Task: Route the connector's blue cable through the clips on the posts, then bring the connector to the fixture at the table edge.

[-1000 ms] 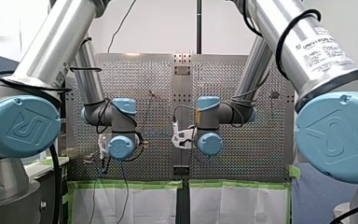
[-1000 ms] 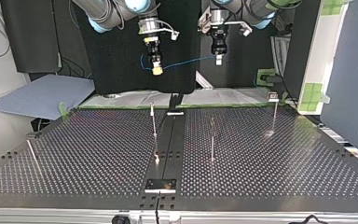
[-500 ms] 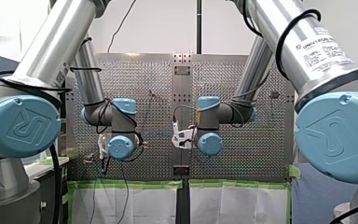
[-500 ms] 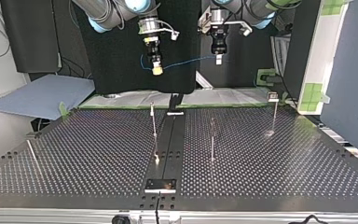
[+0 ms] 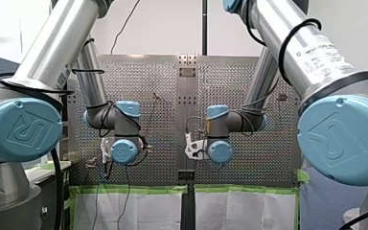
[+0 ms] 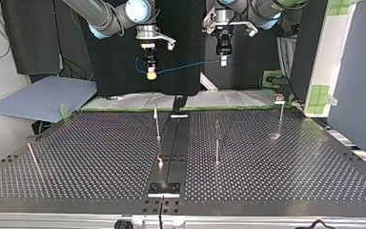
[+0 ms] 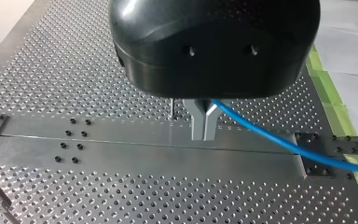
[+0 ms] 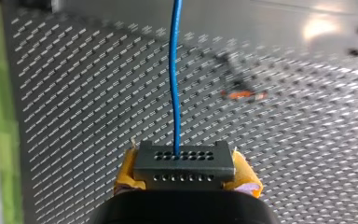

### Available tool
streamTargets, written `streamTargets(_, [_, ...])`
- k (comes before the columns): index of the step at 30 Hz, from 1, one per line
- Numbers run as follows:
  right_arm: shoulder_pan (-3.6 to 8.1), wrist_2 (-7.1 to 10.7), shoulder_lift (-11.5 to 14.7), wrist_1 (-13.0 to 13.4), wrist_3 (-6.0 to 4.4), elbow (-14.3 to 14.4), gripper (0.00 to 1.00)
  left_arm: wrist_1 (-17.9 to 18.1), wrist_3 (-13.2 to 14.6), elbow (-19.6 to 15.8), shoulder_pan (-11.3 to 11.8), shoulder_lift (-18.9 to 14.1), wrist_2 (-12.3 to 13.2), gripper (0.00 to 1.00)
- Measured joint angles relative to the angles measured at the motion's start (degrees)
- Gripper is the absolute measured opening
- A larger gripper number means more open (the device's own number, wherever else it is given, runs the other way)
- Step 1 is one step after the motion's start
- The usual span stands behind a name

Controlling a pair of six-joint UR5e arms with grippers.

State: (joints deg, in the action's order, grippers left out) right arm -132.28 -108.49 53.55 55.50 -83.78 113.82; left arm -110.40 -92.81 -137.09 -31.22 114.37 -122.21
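**Right gripper** (image 8: pixel 185 179): yellow pads clamped on the grey connector (image 8: pixel 185 161), high above the table (image 6: pixel 100 157).

**Left gripper** (image 7: pixel 204 128): metal fingers pinched shut on the blue cable (image 7: pixel 261 135), which spans the gap between the two grippers, well clear of every post (image 6: pixel 216 143).

**Risk:** the cable may slide through the thin left pinch. It may also go taut between the grippers and miss a clip (image 6: pixel 279 99).
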Motion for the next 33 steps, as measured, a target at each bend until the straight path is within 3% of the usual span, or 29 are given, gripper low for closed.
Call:
streamTargets(16, [0.22,-0.39,-0.32,-7.49,-0.13,-0.32,0.0,-0.32,0.31,0.32,-0.27,-0.32,0.17,0.0])
streamTargets(24, [-0.69,0.46,2.32,-10.68,-2.38,-2.58,0.0,-3.35,-0.79,3.33,-0.57,-3.34,0.08,0.0])
streamTargets(33, [0.24,3.92,5.93,-13.47,-5.39,-5.38,0.0,-7.35,-0.48,7.18,0.37,-7.36,-3.11,0.0])
